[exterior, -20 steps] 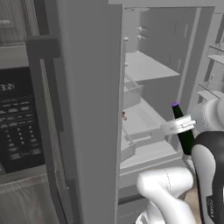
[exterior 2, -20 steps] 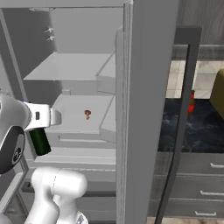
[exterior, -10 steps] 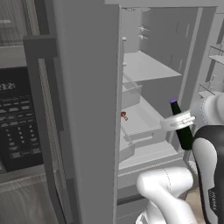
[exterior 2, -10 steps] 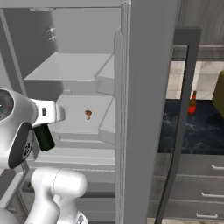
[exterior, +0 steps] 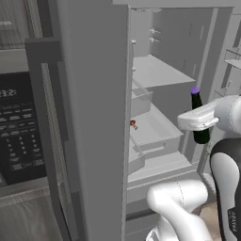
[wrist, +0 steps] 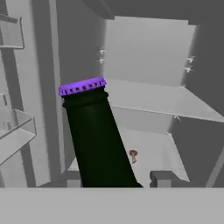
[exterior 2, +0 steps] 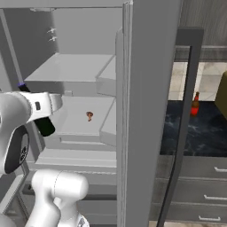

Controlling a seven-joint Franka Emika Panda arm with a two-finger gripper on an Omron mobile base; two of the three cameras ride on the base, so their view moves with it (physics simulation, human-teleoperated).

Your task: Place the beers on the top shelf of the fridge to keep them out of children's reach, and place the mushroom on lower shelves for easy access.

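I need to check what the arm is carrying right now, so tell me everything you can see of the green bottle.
The green bottle is slim, glossy dark green glass, nearly black, with a ridged purple cap on its neck. It is held in the gripper at its body, upright with a slight lean, in the air in front of the open fridge. In the left base view its cap rises above the hand and its base hangs below. It touches no shelf.
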